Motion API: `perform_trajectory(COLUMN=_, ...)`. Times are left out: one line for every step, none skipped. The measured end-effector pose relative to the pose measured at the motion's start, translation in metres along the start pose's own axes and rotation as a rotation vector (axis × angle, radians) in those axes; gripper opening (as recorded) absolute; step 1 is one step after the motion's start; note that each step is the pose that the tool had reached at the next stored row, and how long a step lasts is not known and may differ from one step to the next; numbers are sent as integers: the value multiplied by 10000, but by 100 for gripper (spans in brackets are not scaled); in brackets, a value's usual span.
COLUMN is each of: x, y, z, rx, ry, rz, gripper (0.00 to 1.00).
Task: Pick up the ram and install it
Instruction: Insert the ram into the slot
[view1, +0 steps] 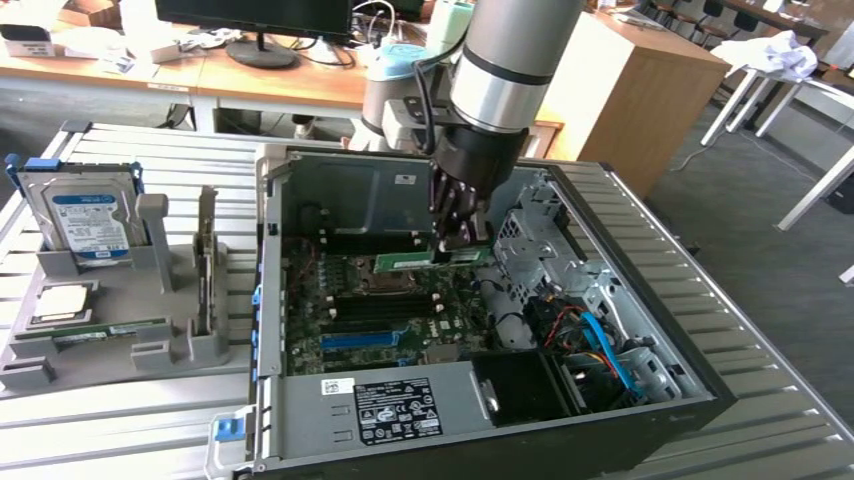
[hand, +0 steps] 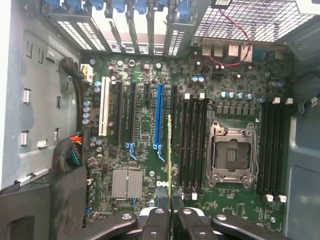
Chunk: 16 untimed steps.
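Green boards, black case, grey and silver around them.
ram (view1: 407, 261) green, pale sticker; gripper (view1: 458, 248) black, arm (view1: 514, 50) silver-grey with a pale blue joint. motherboard (hand: 235, 100) green, speckled with small silver and dark parts; on it one blue slot (hand: 159, 117), one white slot (hand: 104, 112), black memory slots (hand: 194, 145), a ribbed silver heatsink (hand: 127, 183). red wires (hand: 235, 35) over a perforated grey cage. case (view1: 694, 400) black outside, grey inside, with a black label in white print. blue cable (view1: 601, 345). hard drive (view1: 91, 222) silver, blue-white label, in a grey holder (view1: 160, 300). table (view1: 787, 430) ribbed silver.
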<state>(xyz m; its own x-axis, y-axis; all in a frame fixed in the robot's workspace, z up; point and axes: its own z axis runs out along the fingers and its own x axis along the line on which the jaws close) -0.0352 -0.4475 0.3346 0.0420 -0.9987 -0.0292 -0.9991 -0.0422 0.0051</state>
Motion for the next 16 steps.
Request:
perform_trajectory(x=0, y=0, z=3, rx=0, ry=0, rz=0, gripper=13)
perform_trajectory(x=0, y=0, z=6, rx=0, ry=0, rz=0, gripper=13)
perform_trajectory(x=0, y=0, z=9, rx=0, ry=0, rz=0, gripper=13)
perform_trajectory(x=0, y=0, z=12, rx=0, ry=0, rz=0, gripper=13)
perform_trajectory(x=0, y=0, z=15, rx=0, ry=0, rz=0, gripper=13)
perform_trajectory(x=1, y=0, z=18, rx=0, ry=0, rz=0, gripper=13)
perform_trajectory(x=1, y=0, z=21, rx=0, ry=0, rz=0, gripper=13)
perform_trajectory(x=1, y=0, z=24, rx=0, ry=1, rz=0, gripper=13)
perform_trajectory(x=1, y=0, z=27, rx=0, ry=0, rz=0, gripper=13)
perform_trajectory(x=1, y=0, z=30, rx=0, ry=0, rz=0, gripper=13)
perform_trajectory(x=1, y=0, z=33, rx=0, ry=0, rz=0, gripper=13)
perform_trajectory(x=1, y=0, z=36, rx=0, ry=0, rz=0, gripper=13)
perform_trajectory(x=1, y=0, z=39, rx=0, ry=0, rz=0, gripper=13)
perform_trajectory(x=1, y=0, z=42, rx=0, ry=0, rz=0, gripper=13)
perform_trajectory(x=1, y=0, z=45, rx=0, ry=0, rz=0, gripper=13)
perform_trajectory(x=1, y=0, z=47, rx=0, ry=0, rz=0, gripper=13)
